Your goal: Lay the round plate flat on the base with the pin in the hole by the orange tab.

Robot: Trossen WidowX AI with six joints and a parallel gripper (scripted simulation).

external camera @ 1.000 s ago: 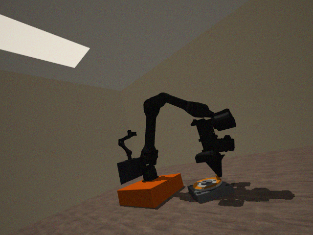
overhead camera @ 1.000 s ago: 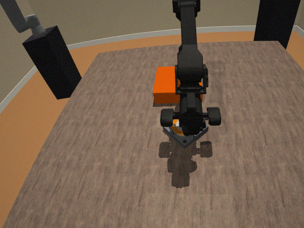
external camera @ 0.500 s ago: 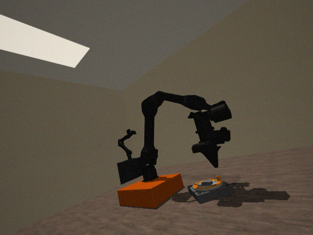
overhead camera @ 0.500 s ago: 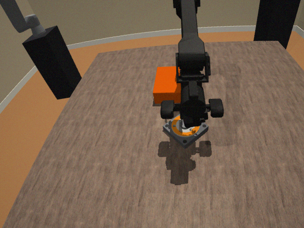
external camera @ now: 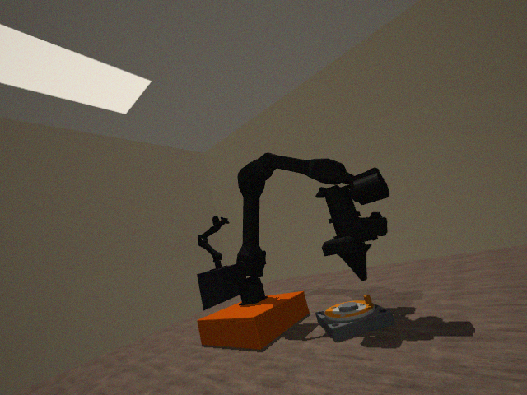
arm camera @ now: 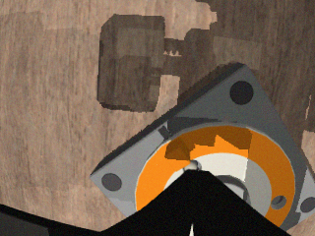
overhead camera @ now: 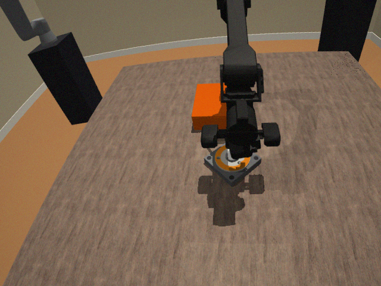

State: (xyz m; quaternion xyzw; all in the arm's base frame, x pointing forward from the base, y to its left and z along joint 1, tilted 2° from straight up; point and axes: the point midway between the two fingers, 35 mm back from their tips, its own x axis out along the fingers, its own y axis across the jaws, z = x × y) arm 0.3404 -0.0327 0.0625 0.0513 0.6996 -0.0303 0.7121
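- Gripper [external camera: 361, 271]: fingers pressed together to a single point, nothing between them; hanging clear above the plate, no contact.
- Round plate [external camera: 340, 313]: orange ring with pale centre, directly below the fingertips, seated on the post [external camera: 349, 307] within the grey square base [external camera: 366, 325].
- Orange tab [external camera: 367, 300]: upright at the plate's rim, on the right side as the top camera sees it.
- Pin and hole: not discernible; flatness of plate uncertain from these views.
- Handling, judged: rigid, light, thin, smooth-faced; turns freely about the post. Rim too low to pinch; tab the likeliest purchase, pushed sideways with closed fingertips.
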